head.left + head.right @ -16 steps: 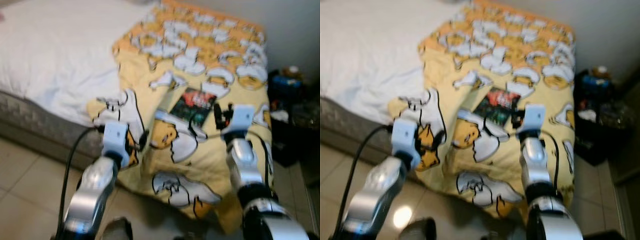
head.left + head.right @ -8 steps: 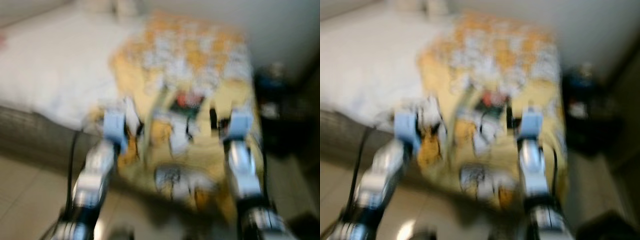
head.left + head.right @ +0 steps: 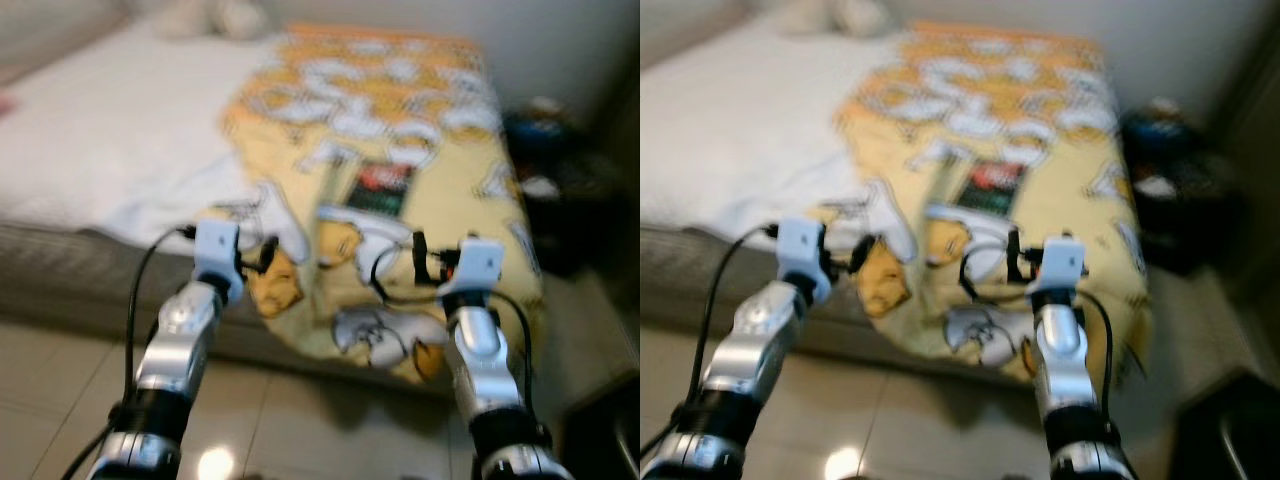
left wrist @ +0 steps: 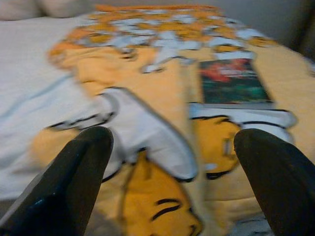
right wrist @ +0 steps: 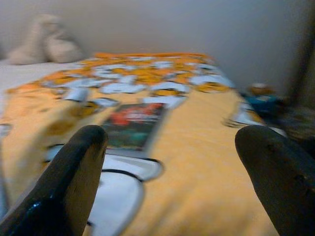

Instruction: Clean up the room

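The left gripper (image 4: 167, 182) was held out in front of the robot, short of the bed (image 3: 90, 150), its two black fingers (image 4: 74, 182) spread wide apart with nothing between them. The right gripper (image 5: 172, 182) was raised at about the same height to the right, its fingers (image 5: 74, 177) likewise parted and empty. Both hovered near the hanging edge of a yellow blanket (image 3: 450, 190) printed with white and orange cartoon shapes, which covered the right part of the bed and draped over its near side toward the tiled floor (image 3: 300, 420).

A book (image 3: 380, 188) with a dark cover and red lettering lay flat on the blanket, roughly midway between the two grippers and farther away than both. It touched neither gripper. To the left of the blanket the bed showed a rumpled white sheet (image 3: 110, 140), and pale pillows (image 5: 44, 42) sat by the wall at the far end.

Beside the bed on the right stood a dark pile of things (image 3: 545, 150) with something blue among them, too blurred to make out. A black cable (image 3: 135, 310) ran along the left arm (image 3: 180, 340), and the right arm (image 3: 480, 360) carried one as well.
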